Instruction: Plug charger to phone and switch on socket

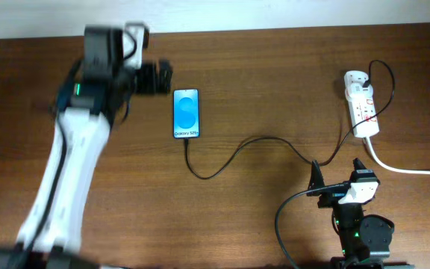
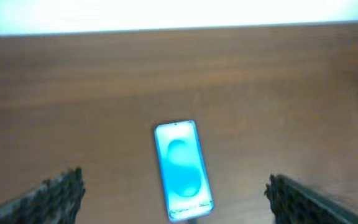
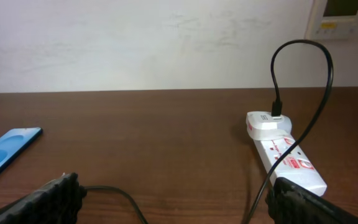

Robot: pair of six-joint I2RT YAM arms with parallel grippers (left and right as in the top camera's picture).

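The left arm (image 1: pixel 66 157) slants from the 7 o'clock corner of the table (image 1: pixel 275 75) up toward 11 o'clock. Its white forearm is blurred, and the wrist is bent so the left gripper (image 1: pixel 163 78) points toward 12 o'clock. Its 2 fingers (image 2: pixel 61 193) are spread wide and hold nothing; in the left wrist view the phone lies ahead between them, untouched.

The phone (image 1: pixel 187 113) lies flat at about 4 o'clock of that gripper, blue screen up, its long axis running 12 to 6. Dark lettering at its 6 o'clock end appears to read "Galaxy S25+". The charger (image 1: pixel 234 153) meets that same end and dips in a loop. It then runs toward 3 o'clock and arcs up into a white adapter (image 3: pixel 267 123) at the 12 o'clock end of the socket.

The right arm (image 1: pixel 360 228) is folded low at the table's 5 o'clock edge. The right gripper (image 1: pixel 337 173) aims at 12 o'clock, its fingers (image 3: pixel 48 199) wide apart and empty, with the cable passing close by.

The socket (image 1: pixel 364 112) lies at 1 o'clock of that gripper, its red markings too small to read. Its thick white cord (image 1: pixel 409 170) leaves toward 4 o'clock.
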